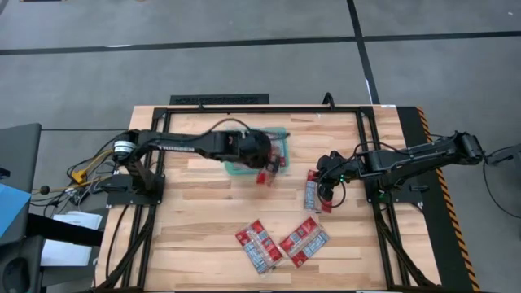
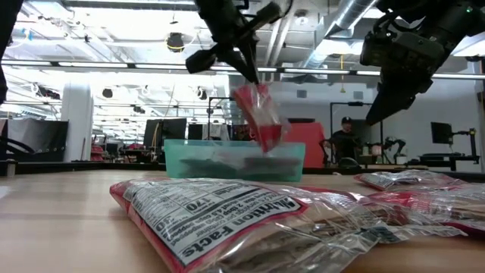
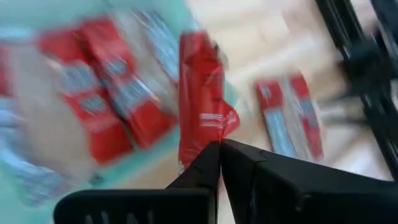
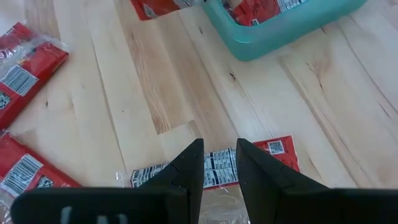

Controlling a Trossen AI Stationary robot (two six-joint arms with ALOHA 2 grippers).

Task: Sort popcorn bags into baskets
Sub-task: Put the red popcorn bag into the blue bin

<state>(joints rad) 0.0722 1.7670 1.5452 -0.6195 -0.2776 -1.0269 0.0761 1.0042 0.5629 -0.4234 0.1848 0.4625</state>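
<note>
My left gripper [image 1: 267, 161] [image 2: 244, 67] is over the right side of the teal-green basket [image 1: 236, 170] [image 2: 182, 161], shut on a red popcorn bag [image 1: 264, 173] [image 2: 261, 114] that hangs above it. Several bags [image 3: 99, 99] lie flat inside the basket. My right gripper [image 1: 327, 189] [image 4: 219, 155] is open and hovers clear above a bag [image 1: 313, 192] [image 4: 273, 152] lying flat on the table right of the basket. Two more bags [image 1: 259, 244] [image 1: 304, 240] lie near the table's near edge. My left gripper pinches the red bag by its upper end [image 3: 208, 138] [image 2: 246, 91] between the two shut fingers, which point down from above. The bag is lifted clear and hangs tilted below the fingers, above the basket's right part.
The wooden table [image 1: 203, 220] has a black frame along its edges [image 1: 370, 146]. Bare wood lies left of the near bags. In the low view a bag [image 2: 227, 220] lies close in front of the camera. A person [image 2: 345, 144] shows far off in the room behind.
</note>
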